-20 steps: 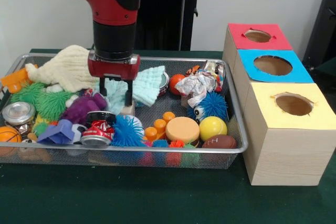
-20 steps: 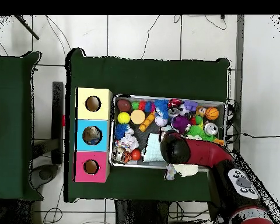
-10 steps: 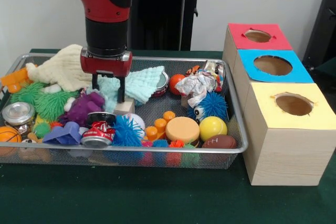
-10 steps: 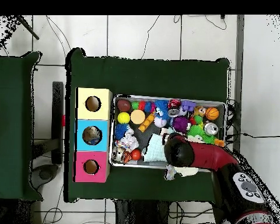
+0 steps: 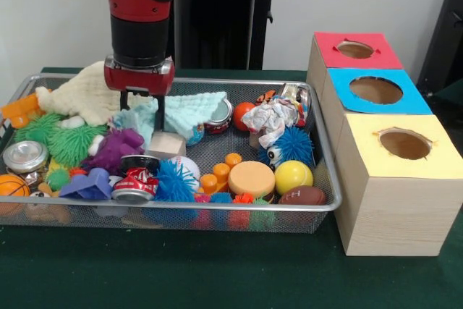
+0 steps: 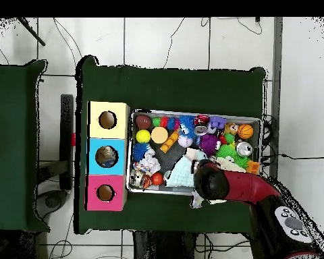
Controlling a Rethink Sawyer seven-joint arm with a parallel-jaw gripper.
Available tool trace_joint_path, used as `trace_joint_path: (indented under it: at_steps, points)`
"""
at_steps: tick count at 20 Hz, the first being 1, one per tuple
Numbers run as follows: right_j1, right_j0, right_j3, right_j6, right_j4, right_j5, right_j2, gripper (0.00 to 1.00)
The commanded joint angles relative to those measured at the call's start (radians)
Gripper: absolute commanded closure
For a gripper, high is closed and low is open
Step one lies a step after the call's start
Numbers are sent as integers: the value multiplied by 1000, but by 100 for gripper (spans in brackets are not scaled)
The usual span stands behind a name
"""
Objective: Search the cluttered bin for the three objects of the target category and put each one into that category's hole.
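My gripper (image 5: 142, 115) hangs low over the left-middle of the wire bin (image 5: 329, 179), open at one end of a light teal cloth (image 5: 195, 106). The cloth trails right towards a small tin (image 5: 223, 113). A wooden block (image 5: 168, 144) lies just below the fingers. In the overhead view the arm (image 6: 222, 183) covers the gripper, and the teal cloth (image 6: 181, 172) shows beside it. Three boxes with round holes stand beside the bin: red (image 5: 354, 50), blue (image 5: 376, 90) and yellow (image 5: 405, 144).
The bin is packed: a cream cloth (image 5: 83, 92), green spiky toy (image 5: 69, 142), purple toy (image 5: 116, 148), crushed red can (image 5: 134, 182), blue spiky ball (image 5: 176, 182), orange disc (image 5: 251, 177), yellow ball (image 5: 293, 176), small football (image 5: 302, 195), crumpled white wrapper (image 5: 271, 117).
The gripper has risen and shifted left in the front view. The wooden block underneath now shows more.
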Motion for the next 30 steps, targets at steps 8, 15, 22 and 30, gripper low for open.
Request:
trace_joint_path:
  at_steps: [8, 15, 22, 30]
  points:
    - [-1, 4, 174, 102, -28, 7, -35, 0]
    - [36, 32, 209, 147, -3, -36, -40, 0]
    - [101, 108, 226, 225, 59, -121, -28, 0]
    - [158, 258, 221, 321, 213, -240, -40, 0]
